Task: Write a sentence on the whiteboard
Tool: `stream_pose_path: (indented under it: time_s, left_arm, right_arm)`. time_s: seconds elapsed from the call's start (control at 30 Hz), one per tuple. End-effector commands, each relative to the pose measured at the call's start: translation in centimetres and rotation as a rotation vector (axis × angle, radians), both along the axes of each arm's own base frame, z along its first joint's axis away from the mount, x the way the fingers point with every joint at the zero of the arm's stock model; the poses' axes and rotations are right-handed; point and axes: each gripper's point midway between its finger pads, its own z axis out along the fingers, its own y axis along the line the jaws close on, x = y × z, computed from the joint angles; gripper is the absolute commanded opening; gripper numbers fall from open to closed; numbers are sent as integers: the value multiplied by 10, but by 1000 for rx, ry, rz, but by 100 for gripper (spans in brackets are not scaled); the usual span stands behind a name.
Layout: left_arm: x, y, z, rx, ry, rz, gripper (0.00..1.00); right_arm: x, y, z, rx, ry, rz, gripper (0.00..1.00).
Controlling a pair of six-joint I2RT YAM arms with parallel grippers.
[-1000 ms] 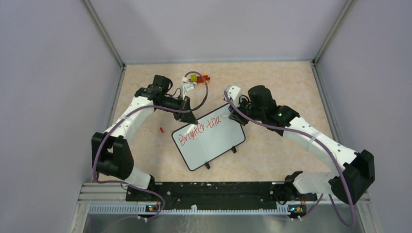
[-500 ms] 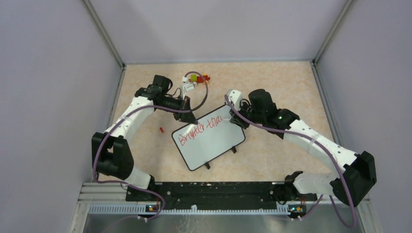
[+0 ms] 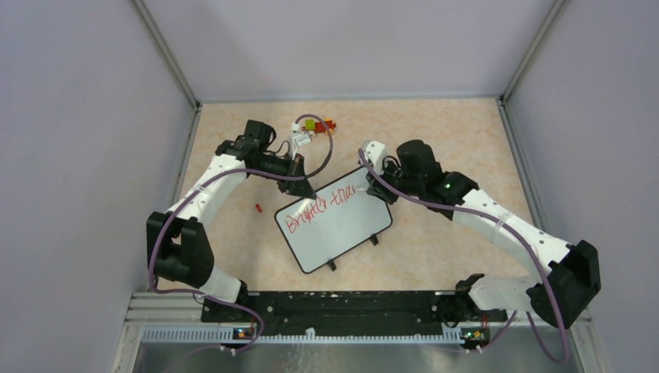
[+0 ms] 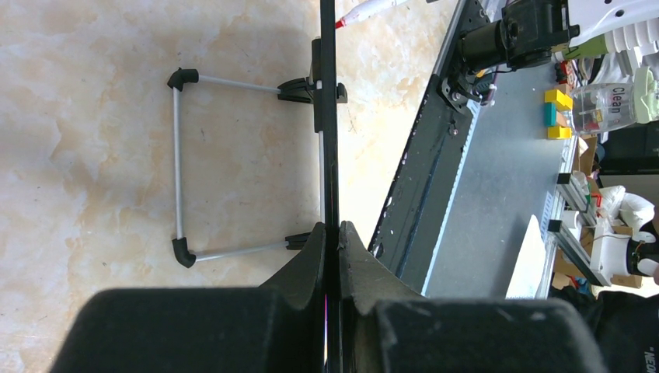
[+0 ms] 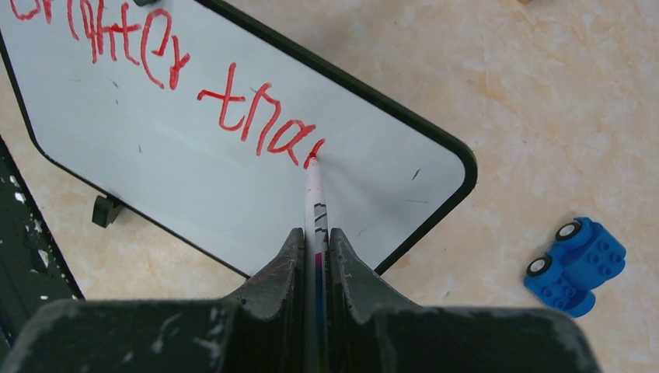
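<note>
The whiteboard (image 3: 338,229) stands tilted on the table between both arms. My left gripper (image 3: 302,186) is shut on its upper left edge; in the left wrist view the board is a thin dark strip (image 4: 329,116) pinched between the jaws of that gripper (image 4: 332,230). The sentence (image 3: 319,206) is red script reading roughly "Brighter tha" (image 5: 233,97). My right gripper (image 5: 316,235) is shut on a thin white marker (image 5: 315,198). Its red tip touches the whiteboard (image 5: 194,179) just right of the last letter. In the top view the right gripper (image 3: 373,186) sits at the board's upper right.
A small red cap (image 3: 258,207) lies left of the board. Coloured toy bricks (image 3: 315,127) sit at the back of the table. A blue toy car (image 5: 577,264) rests right of the board. The board's wire stand (image 4: 177,163) props it from behind. The black base rail (image 3: 334,305) runs along the near edge.
The right gripper with the marker has shifted slightly left along the board's top line, and the red script has grown by a stroke. The left arm and the board have held still.
</note>
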Motion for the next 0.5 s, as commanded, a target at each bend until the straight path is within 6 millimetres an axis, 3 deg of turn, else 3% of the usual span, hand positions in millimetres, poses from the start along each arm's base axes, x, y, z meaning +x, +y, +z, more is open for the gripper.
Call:
stream_pose_path:
  time_s: [0.0,0.23,0.47]
  left_arm:
    - [-10,-3,-5,-14,35,-36,0]
    - [-10,-3,-5,-11,34,-36,0]
    - [-10,-3,-5,-12,37,-35,0]
  right_arm:
    - [23,8,40,65,-100,-28,0]
    - [28,5,39,44,-115,-47,0]
    - [33,-11,37,13,-133,-84,0]
